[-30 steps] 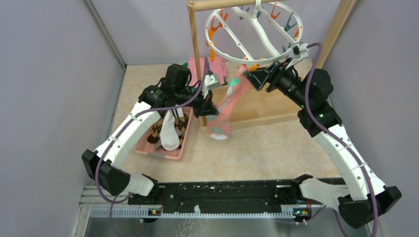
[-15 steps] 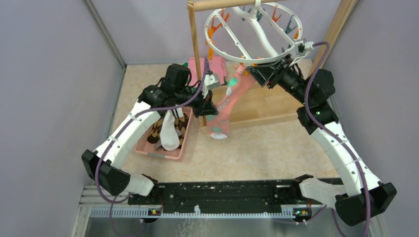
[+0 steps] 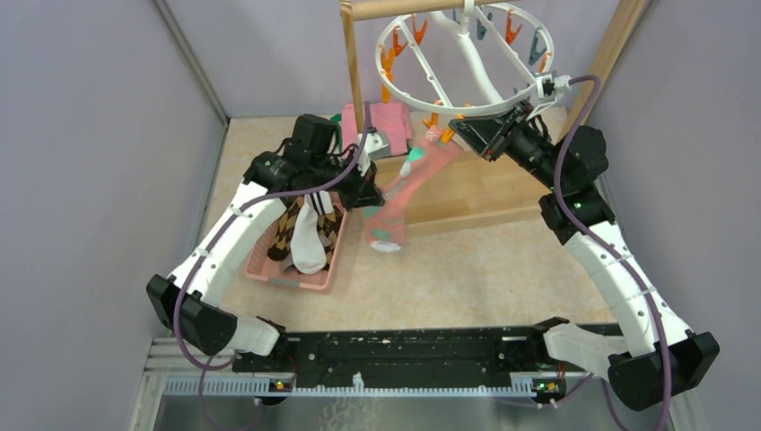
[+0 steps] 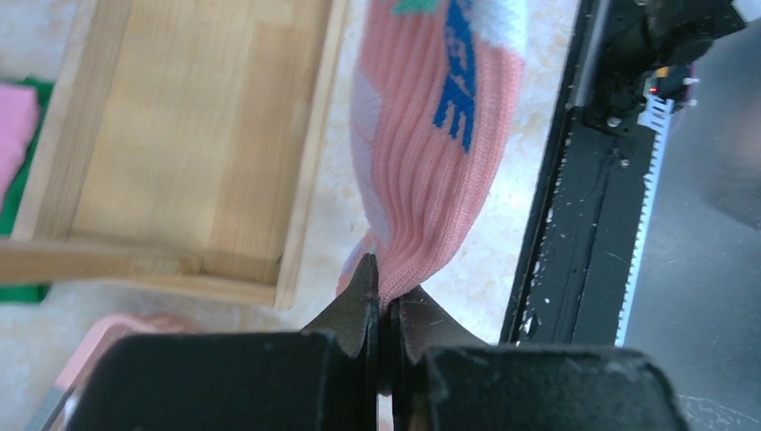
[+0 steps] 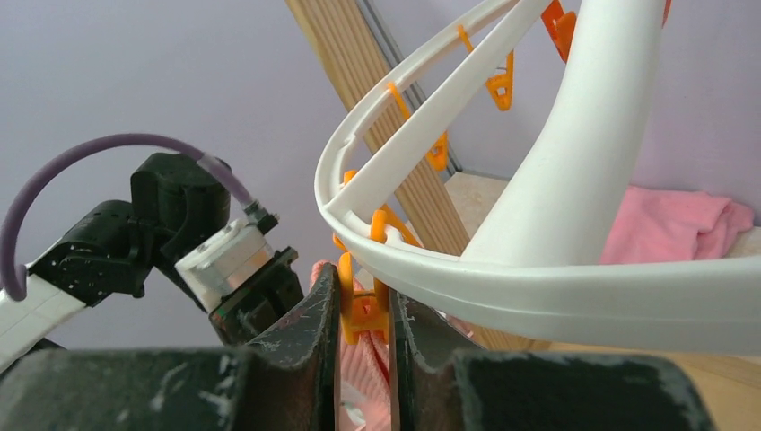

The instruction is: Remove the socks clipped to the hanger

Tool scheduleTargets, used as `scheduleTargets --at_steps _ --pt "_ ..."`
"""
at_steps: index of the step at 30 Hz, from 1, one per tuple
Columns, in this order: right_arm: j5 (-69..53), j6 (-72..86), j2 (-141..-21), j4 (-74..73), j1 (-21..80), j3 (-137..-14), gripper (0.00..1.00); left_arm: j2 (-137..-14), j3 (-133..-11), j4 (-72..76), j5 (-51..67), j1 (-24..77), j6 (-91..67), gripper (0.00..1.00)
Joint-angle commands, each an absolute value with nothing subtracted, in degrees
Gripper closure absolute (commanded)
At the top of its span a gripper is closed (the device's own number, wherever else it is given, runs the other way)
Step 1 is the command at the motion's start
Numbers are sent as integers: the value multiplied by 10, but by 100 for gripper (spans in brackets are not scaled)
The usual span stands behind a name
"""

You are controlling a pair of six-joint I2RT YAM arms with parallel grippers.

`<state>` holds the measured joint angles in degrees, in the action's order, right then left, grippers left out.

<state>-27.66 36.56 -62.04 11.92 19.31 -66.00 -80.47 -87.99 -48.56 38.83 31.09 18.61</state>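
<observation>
The white ring hanger hangs from the wooden rack's bar. A pink sock with blue and teal marks stretches down-left from an orange clip on the ring's near rim. My right gripper is shut on that clip, one finger on each side. My left gripper is shut on the sock's lower part; ribbed pink fabric runs out from between its closed jaws. More socks, argyle and white, lie in the pink basket.
The pink basket stands under the left arm. The rack's wooden post and base board stand between the arms. Folded pink cloth lies behind the post. Grey walls close in on both sides.
The right gripper has closed on the orange clip. The left gripper has pulled the pink sock leftward, and its lower end has swung left. The hanger has tilted slightly.
</observation>
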Motion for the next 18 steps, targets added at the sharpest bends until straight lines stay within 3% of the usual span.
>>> scheduleTargets --at_steps 1,7,18 --pt "-249 353 -610 131 180 -662 98 -774 -880 -506 407 225 209 100" --pt "-208 331 -603 83 180 -672 98 -711 -851 -553 433 63 288 100" --pt "-164 310 -587 26 179 -674 95 -671 -777 -516 300 -30 303 100"
